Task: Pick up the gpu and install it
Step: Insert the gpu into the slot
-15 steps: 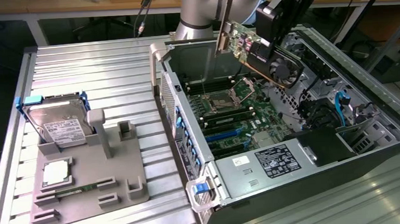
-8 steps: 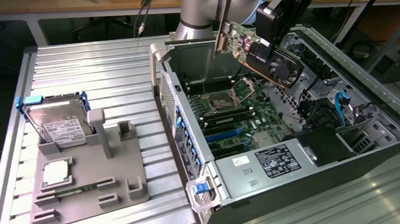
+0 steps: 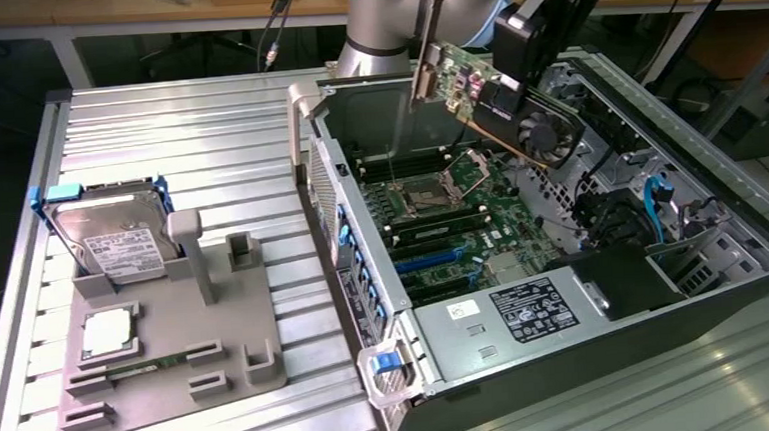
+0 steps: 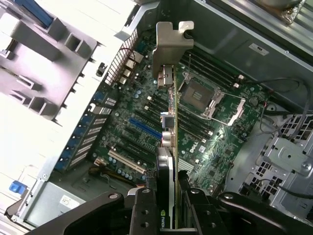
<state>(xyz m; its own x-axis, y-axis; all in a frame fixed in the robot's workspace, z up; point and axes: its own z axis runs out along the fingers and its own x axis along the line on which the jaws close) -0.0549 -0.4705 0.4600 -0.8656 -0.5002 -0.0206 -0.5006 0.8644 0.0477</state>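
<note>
The gpu point(image 3: 491, 94) hangs in the air above the open computer case point(image 3: 742, 254), tilted, its silver end bracket point(image 3: 423, 73) toward the exterior view's left and its black fan lower down. My gripper point(image 3: 520, 67) is shut on the card's upper edge. In the wrist view the gpu point(image 4: 168, 127) appears edge-on, bracket point(image 4: 168, 41) farthest from me, with my gripper point(image 4: 168, 213) clamped on both faces by its fingers point(image 4: 144, 213). Below it lies the green motherboard point(image 4: 132, 112) with a blue expansion slot point(image 4: 145, 128) and the bare processor socket point(image 4: 200, 95).
On the ribbed table, a grey fixture point(image 3: 167, 379) holds an upright hard drive point(image 3: 112, 237), a processor point(image 3: 108, 333) and a memory stick point(image 3: 140, 369). Inside the case are a black shroud point(image 3: 623, 281), a blue cable point(image 3: 652, 209) and drive cages point(image 4: 288, 156).
</note>
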